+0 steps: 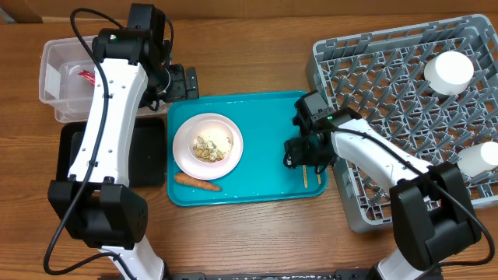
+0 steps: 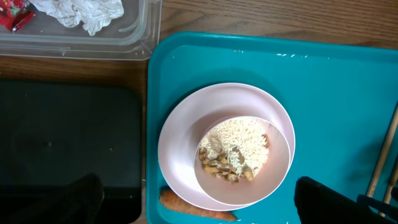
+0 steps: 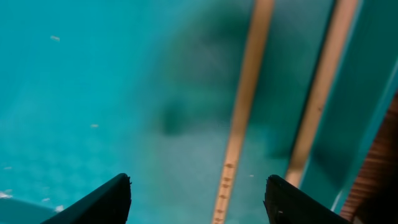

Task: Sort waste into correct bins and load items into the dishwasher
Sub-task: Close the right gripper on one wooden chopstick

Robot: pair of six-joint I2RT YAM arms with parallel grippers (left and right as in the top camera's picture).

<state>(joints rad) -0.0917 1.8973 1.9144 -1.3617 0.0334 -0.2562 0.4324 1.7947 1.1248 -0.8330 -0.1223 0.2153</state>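
Note:
A white plate [image 1: 187, 148] on the teal tray carries a white bowl [image 1: 210, 145] of rice and beige scraps [image 2: 233, 158]. An orange carrot [image 1: 198, 183] lies beside the plate's front edge, and it also shows in the left wrist view [image 2: 199, 213]. Two chopsticks [image 1: 306, 177] lie by the tray's right rim. My right gripper [image 1: 305, 152] is open low over them, with one chopstick [image 3: 239, 118] between its fingers [image 3: 199, 202]. My left gripper [image 1: 183, 82] is open and empty above the tray's far left corner, its fingers [image 2: 205, 205] framing the plate from high up.
The clear tub [image 1: 54, 85] at the far left holds a tissue [image 2: 81, 12] and a red wrapper [image 2: 15, 15]. The black tray [image 1: 148, 155] lies left of the teal tray [image 1: 264, 109]. The grey dish rack [image 1: 389, 93] at right holds two white dishes [image 1: 448, 70].

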